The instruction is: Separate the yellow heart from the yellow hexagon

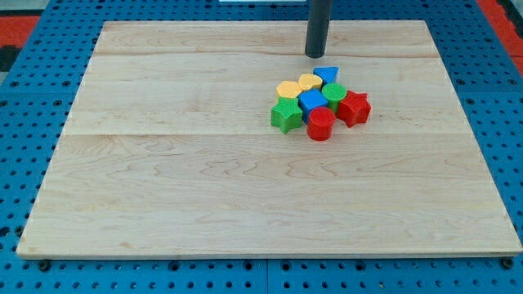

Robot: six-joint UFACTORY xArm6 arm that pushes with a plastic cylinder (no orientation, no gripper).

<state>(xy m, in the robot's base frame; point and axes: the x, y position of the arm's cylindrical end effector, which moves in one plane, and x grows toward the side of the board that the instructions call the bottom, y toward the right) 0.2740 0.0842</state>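
Note:
The yellow heart [310, 82] and the yellow hexagon [288, 89] lie side by side and touching at the top left of a tight cluster of blocks right of the board's centre. The heart is to the right of the hexagon. My tip [315, 55] rests on the board just above the heart, a short gap away, touching no block. The rod rises out of the view's top.
In the same cluster are a blue triangle [328, 75], a blue cube [312, 100], a green block [334, 93], a green star [286, 116], a red cylinder [320, 124] and a red star [354, 108]. The wooden board [204, 188] sits on a blue pegboard.

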